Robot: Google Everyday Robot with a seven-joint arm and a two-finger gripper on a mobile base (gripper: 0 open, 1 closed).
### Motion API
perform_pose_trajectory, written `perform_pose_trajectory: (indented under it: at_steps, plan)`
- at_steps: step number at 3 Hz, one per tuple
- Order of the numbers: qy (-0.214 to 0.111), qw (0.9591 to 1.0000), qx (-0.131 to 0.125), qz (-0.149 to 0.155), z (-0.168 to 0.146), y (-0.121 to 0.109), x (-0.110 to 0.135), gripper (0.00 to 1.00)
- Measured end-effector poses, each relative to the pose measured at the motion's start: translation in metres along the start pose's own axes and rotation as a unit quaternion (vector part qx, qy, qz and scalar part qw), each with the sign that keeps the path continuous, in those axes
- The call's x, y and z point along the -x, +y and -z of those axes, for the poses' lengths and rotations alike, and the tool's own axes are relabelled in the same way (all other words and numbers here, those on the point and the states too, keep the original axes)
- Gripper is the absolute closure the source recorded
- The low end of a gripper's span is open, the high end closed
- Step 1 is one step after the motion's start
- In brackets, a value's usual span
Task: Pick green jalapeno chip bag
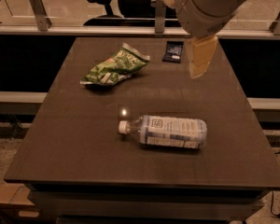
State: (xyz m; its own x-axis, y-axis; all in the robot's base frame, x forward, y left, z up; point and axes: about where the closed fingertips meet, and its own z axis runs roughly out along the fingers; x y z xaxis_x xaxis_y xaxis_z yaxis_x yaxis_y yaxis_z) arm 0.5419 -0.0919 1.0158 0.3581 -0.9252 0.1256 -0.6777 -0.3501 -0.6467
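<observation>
Spanning most of the camera view, the dark table (60,162) carried three loose items, and the robot's pale arm (210,6) loomed over its far right portion. The largest item, a clear water bottle (170,131) with a white label, lay on its side near the front of the table, cap pointing to the left of the view.

The green jalapeno chip bag (115,67) rested crumpled on the far left part of the table, well apart from the bottle and touching nothing else. Its long axis ran on a diagonal, from the nearer left end up to the farther right end, where a pale crimped edge showed.

The gripper (199,57) hung below the arm above the far right part of the table, holding nothing; it was spread fully open. The bag lay well off to its left in the view and slightly nearer the front, so the pick would probably call for a sideways reach and a turn of the wrist to close across the bag's short width.

The smallest item, a flat dark blue packet (173,51), sat near the far edge between the bag and the gripper.
</observation>
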Motion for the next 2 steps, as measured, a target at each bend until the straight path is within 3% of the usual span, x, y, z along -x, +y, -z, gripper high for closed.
perform_pose_trajectory:
  at_steps: [2]
  plan:
    - [-0.009,0.9977,0.015,0.065,-0.047,-0.034,0.009,0.0]
